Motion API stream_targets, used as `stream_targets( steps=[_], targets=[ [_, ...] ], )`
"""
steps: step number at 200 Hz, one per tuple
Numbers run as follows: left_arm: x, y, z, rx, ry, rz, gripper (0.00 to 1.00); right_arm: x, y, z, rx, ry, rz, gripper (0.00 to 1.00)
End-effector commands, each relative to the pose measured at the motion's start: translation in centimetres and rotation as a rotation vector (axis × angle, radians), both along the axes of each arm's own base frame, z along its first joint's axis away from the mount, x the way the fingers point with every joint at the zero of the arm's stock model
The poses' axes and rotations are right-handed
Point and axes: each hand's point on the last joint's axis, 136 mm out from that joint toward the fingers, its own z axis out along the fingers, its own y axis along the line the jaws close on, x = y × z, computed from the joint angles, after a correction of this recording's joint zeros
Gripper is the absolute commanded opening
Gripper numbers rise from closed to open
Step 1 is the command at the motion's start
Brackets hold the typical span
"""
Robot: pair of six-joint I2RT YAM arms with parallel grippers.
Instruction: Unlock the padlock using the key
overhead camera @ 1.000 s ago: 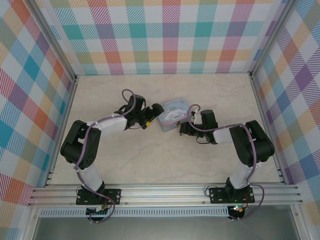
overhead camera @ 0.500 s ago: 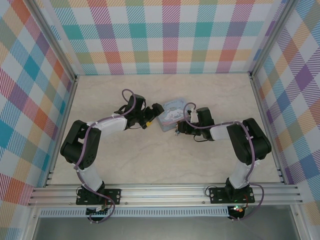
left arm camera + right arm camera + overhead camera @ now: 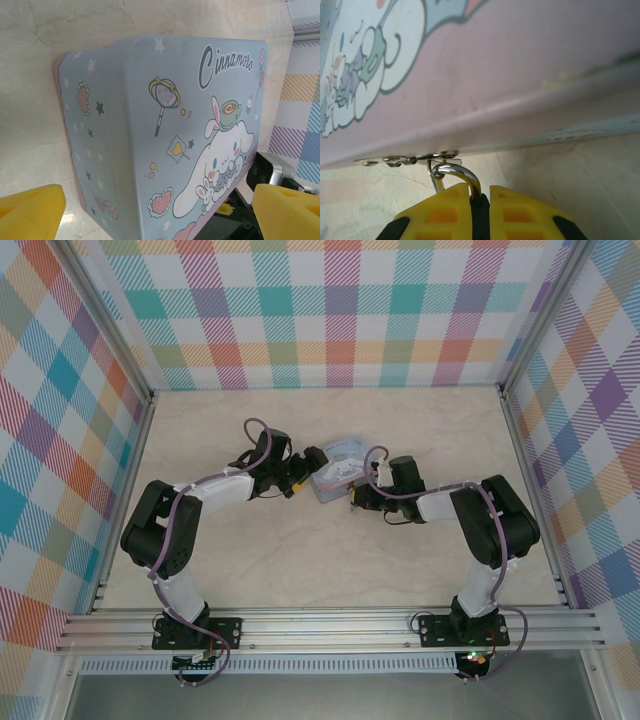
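Right gripper (image 3: 480, 200) is pinching tiny silvery-shackled padlock (image 3: 462, 172) hanging on light-blue cartoon tin (image 3: 150, 110); left gripper (image 3: 157, 205) is hovering spread. Unlocking apparently not done.

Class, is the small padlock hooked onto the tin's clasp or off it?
Hooked on: the tiny padlock's thin silvery shackle loops through the metal clasp under the light-blue cartoon tin, with the right gripper shut on it.

Tin (image 3: 125, 100) matt painted metal; padlock (image 3: 462, 173) shackle polished metal; table (image 3: 60, 25) glossy marble-look

One tin (image 3: 165, 135), one padlock (image 3: 465, 173) (shackle showing), two tools (image 3: 313, 464) (image 3: 357, 497).
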Motion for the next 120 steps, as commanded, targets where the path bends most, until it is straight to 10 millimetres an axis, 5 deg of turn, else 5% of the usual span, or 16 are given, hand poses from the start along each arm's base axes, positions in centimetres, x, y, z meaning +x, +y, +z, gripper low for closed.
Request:
stream_targets(
  steps=[1, 32, 120],
  targets=[
    [-0.2, 0.4, 0.1, 0.011, -0.016, -0.002, 0.96, -0.7, -0.2, 0.2, 0.02, 0.023, -0.019, 0.0],
    [-0.9, 0.7, -0.4, 0.028, -0.004, -0.011, 0.96, -0.2, -0.5, 1.2, 0.068, 0.017, -0.08, 0.0],
    [-3.4, 1.9, -5.8, 0.147, 0.101, -0.02, 0.96, 1.2, -1.7, 3.7, 0.116, -0.015, -0.185, 0.0]
  ],
)
